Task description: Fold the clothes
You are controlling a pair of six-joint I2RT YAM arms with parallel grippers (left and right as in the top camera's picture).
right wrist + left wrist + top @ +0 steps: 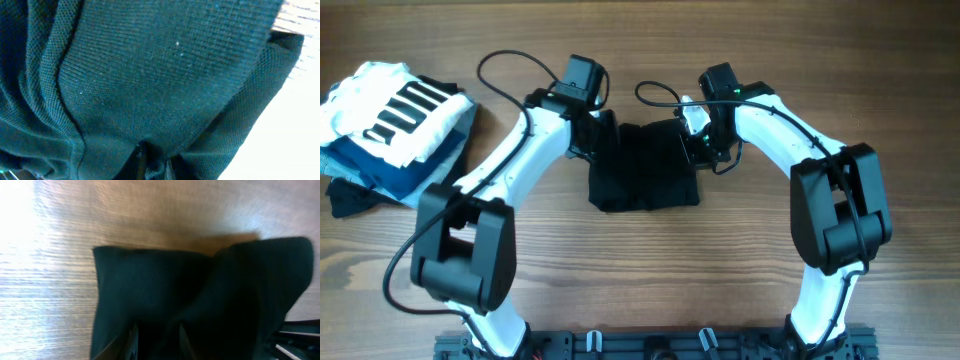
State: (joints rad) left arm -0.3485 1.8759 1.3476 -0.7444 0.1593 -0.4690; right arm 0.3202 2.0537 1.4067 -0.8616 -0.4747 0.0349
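Observation:
The black shirt [645, 168] lies partly folded in a squarish bundle at the table's middle back. My left gripper [597, 132] is at its upper left corner, and its fingers [157, 340] are part open over the black shirt [200, 290]. My right gripper [701, 135] is at the upper right corner. Its fingers [156, 165] pinch the knit fabric of the shirt [150, 75], which fills that view. The collar and logo are hidden.
A pile of clothes sits at the far left: a white garment with black stripes [395, 108] on top of blue folded garments [390, 170]. The wooden table [650, 270] extends in front of the shirt.

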